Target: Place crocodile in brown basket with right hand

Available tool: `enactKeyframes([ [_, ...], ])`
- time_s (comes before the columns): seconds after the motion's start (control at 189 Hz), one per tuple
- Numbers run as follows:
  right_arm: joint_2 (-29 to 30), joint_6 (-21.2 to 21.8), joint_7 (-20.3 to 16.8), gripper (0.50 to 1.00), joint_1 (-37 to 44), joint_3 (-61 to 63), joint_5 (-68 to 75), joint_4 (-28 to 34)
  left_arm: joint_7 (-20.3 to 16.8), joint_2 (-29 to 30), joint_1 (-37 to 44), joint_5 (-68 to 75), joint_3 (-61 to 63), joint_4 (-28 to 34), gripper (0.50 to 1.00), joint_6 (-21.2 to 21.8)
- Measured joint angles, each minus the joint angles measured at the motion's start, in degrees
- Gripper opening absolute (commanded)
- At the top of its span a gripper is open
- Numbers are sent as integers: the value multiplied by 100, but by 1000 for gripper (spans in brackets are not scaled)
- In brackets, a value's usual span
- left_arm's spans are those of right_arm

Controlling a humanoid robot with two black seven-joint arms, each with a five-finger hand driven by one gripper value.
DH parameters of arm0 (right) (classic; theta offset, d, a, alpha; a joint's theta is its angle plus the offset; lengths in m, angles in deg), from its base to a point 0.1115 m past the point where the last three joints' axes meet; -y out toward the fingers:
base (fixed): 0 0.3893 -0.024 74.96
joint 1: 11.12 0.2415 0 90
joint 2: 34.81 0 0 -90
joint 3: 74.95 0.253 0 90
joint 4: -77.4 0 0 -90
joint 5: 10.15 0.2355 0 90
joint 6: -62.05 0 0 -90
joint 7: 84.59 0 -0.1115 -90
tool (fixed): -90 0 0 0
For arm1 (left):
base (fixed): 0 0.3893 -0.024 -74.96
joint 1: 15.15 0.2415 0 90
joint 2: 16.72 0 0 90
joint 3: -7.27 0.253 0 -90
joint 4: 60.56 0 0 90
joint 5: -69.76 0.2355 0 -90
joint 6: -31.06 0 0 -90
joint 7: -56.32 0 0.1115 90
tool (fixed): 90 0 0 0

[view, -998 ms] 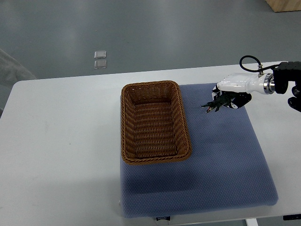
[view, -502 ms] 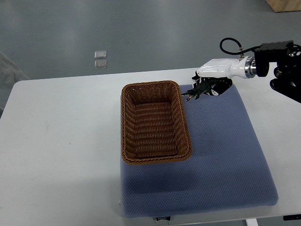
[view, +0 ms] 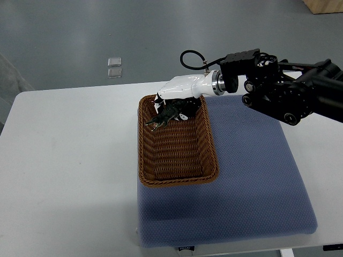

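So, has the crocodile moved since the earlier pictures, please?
Yes, leftward: the crocodile went from the blue mat to over the brown basket, in the right robot hand.

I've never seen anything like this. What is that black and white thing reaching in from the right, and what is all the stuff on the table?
This is one camera, looking steeply down at the table. The black arm coming from the right ends in a white right hand with fingers. It grips a small dark toy crocodile, held over the far end of a brown wicker basket. The basket sits on a blue mat on a white table. The robot's other arm is out of view.
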Motion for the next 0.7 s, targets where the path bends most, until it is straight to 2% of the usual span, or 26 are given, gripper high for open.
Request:
enactKeyframes([
  [0.063, 111, -21, 1, 754, -111, 0, 0, -68, 0, 0, -1, 0, 0, 0, 1000, 0],
  [0.106, 149, -37, 2, 768, -218, -2, -1, -91, 0, 0, 0, 0, 0, 0, 1000, 0],
  [0.164, 167, -79, 3, 823, -335, -4, -3, -102, 0, 0, -1, 0, 0, 0, 1000, 0],
  [0.227, 168, -144, 3, 856, -433, -5, -4, -104, 0, 0, -1, 0, 0, 0, 1000, 0],
  [0.375, 111, -195, 4, 864, -528, -10, -5, -105, 0, 0, 0, 0, 0, 0, 1000, 0],
  [0.412, 95, -202, 4, 901, -531, -10, -6, -105, 0, 0, -1, 0, 0, 0, 1000, 0],
  [0.433, 89, -205, 4, 903, -531, -10, -5, -105, 0, 0, -1, 0, 0, 0, 1000, 0],
  [0.703, -310, -340, 27, 901, -383, 114, 453, -98, 0, 0, -1, 0, 0, 0, 1000, 0],
])
